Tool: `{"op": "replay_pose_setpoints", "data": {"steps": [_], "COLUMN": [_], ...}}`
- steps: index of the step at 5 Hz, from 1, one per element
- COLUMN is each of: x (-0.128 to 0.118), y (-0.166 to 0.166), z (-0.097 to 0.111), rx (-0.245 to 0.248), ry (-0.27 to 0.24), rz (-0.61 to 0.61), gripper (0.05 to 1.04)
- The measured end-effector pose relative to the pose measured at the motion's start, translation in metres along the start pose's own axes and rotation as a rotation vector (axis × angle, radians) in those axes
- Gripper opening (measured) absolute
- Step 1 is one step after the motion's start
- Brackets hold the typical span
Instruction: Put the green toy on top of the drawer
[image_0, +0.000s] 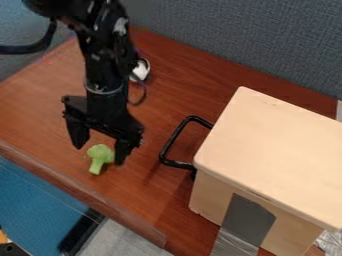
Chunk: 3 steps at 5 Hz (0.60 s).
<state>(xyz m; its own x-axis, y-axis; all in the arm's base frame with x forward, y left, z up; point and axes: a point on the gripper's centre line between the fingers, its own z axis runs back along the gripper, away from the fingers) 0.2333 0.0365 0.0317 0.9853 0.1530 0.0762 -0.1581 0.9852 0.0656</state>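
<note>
Hanging on the handle side of the drawer, the gripper points down, fingers set wide with a gap between them. The green toy, broccoli-shaped, is at the fingertips, out beyond the drawer's black handle and well apart from it; contact with the fingers: cannot tell. Toy position: down on the wooden surface, not on top of the drawer. Drawer side facing the camera carries a dark grey patch, with silvery tape below it. Grey partition stands behind the drawer.
</note>
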Motion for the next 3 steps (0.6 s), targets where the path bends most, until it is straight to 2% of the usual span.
{"op": "replay_pose_setpoints", "data": {"steps": [3], "x": [0.003], "y": [-0.001], "z": [-0.024], "rx": [0.010], "ry": [0.080], "rz": [0.018], "gripper": [1.000]}}
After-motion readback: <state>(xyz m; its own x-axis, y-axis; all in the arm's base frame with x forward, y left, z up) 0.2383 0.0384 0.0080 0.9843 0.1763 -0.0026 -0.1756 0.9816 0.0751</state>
